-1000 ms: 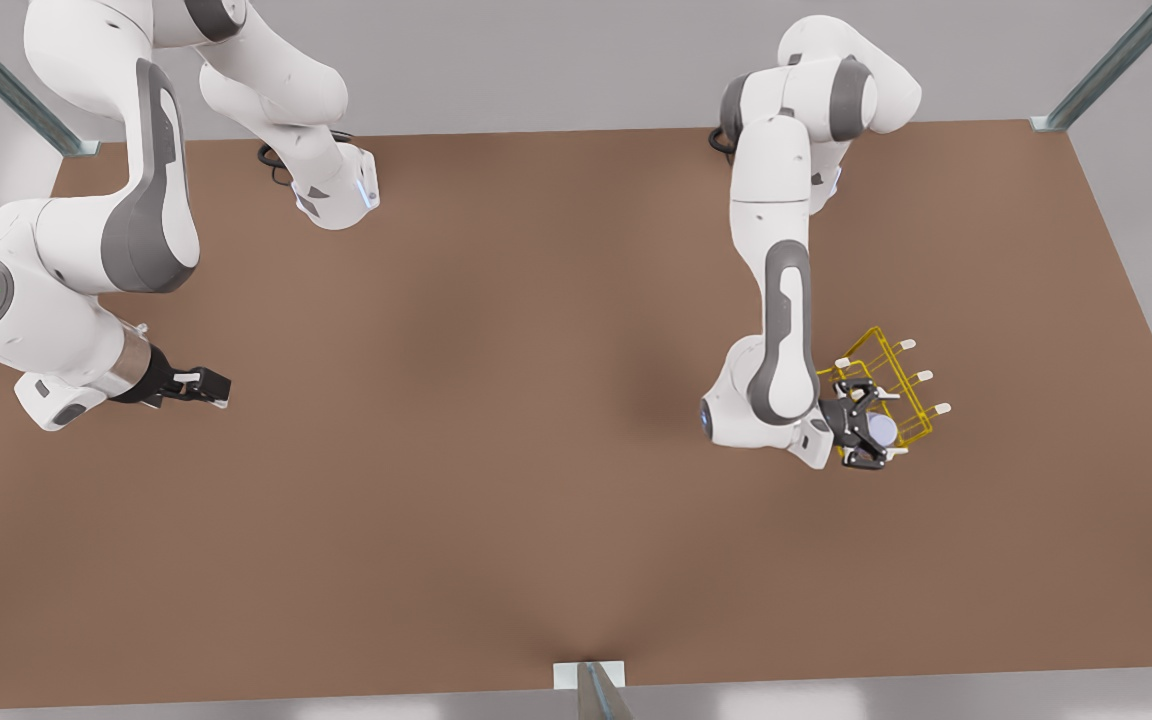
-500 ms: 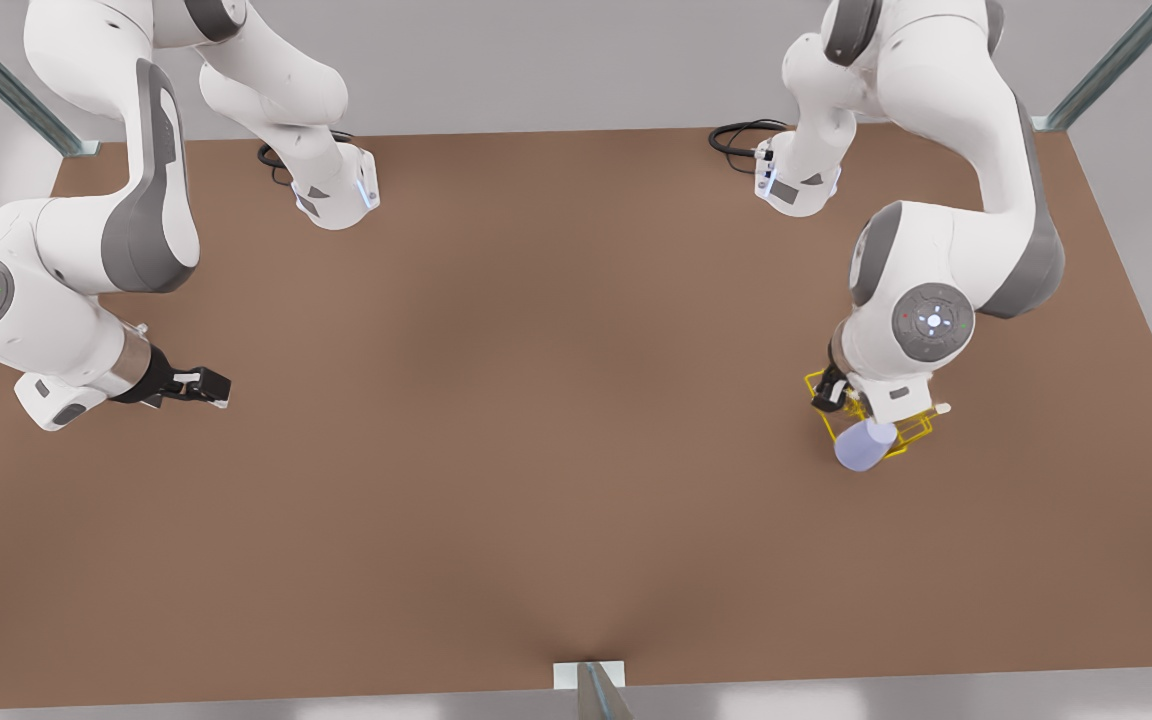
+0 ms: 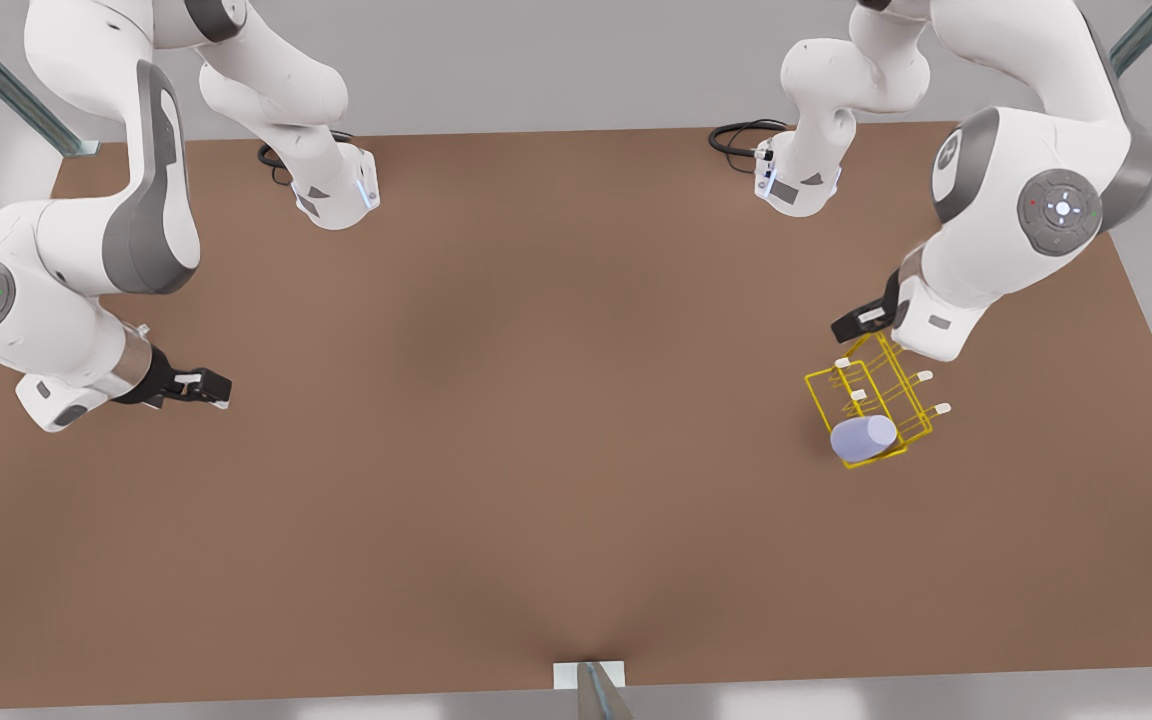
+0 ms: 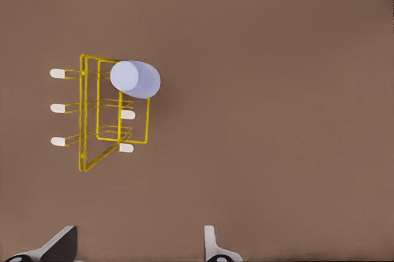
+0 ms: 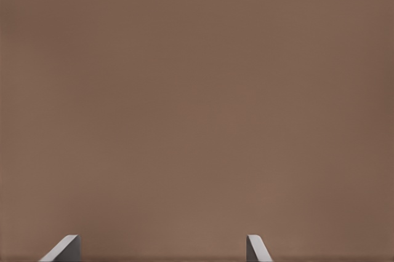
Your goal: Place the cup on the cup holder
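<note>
The smooth lavender cup (image 3: 863, 438) is seen lying tilted on one end of the yellow wire cup holder (image 3: 871, 402) on the brown surface (image 3: 536, 450); the left gripper (image 4: 138, 246) hangs above, fingers apart; the right gripper (image 5: 163, 248) waits well apart, fingers spread.

Two glossy white arms with rounded shells are seen, inset with dark grey panels at the joints. Grey round end caps marked with small lights are carried at the wrists. Black two-finger grippers (image 3: 206, 385) (image 3: 861, 318) are fitted. Black coiled cables (image 3: 736, 137) are attached beside the white bases.
</note>
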Motion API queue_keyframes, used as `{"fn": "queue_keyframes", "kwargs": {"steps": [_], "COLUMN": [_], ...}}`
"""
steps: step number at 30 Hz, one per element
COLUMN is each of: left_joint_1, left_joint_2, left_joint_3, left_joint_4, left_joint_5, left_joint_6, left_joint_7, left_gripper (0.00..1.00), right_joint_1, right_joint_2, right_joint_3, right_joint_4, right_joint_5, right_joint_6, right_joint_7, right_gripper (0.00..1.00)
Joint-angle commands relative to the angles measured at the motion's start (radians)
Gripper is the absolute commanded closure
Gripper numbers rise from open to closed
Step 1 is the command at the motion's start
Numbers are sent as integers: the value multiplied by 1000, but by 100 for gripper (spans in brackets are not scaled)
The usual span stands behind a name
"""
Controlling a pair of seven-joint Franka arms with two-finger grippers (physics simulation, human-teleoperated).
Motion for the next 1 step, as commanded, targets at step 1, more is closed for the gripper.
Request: {"fn": "queue_keyframes", "kwargs": {"steps": [1], "left_joint_1": [-4], "left_joint_2": [19], "left_joint_3": [-1], "left_joint_4": [22], "left_joint_5": [-2], "left_joint_6": [-49], "left_joint_7": [479], "left_gripper": [0], "right_joint_1": [0], "right_joint_2": [0], "right_joint_3": [1], "right_joint_4": [1], "right_joint_5": [1], "right_joint_6": [0], "right_joint_7": [1], "right_gripper": [0]}}
